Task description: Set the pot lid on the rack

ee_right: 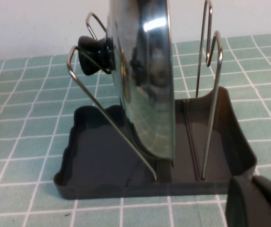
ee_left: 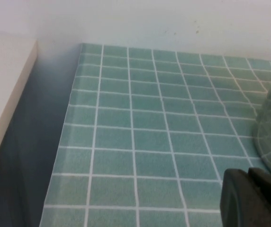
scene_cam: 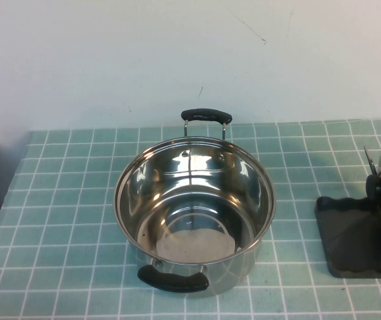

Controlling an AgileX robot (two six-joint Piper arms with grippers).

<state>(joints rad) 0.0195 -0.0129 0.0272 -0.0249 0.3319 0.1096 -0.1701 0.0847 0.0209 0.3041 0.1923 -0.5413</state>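
On the green tiled mat (scene_cam: 57, 220), the pot lid (ee_right: 145, 80) stands on its edge in the rack (ee_right: 97, 161), leaning on a wire loop (ee_right: 102, 109) with its black knob (ee_right: 94, 54) sticking out. Beside it sits the big shiny pot (scene_cam: 194, 213). Only a dark bit of the right gripper (ee_right: 258, 201) shows near the rack, and of the left gripper (ee_left: 254, 198) by the pot, so maybe open, maybe closed; I cannot tell.

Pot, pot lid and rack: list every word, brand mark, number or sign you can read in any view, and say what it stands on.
None can be read.
The pot, the pot lid standing in the rack, and the tiled table show no lettering.
The left gripper near the pot and the right gripper beside the rack are plain black.
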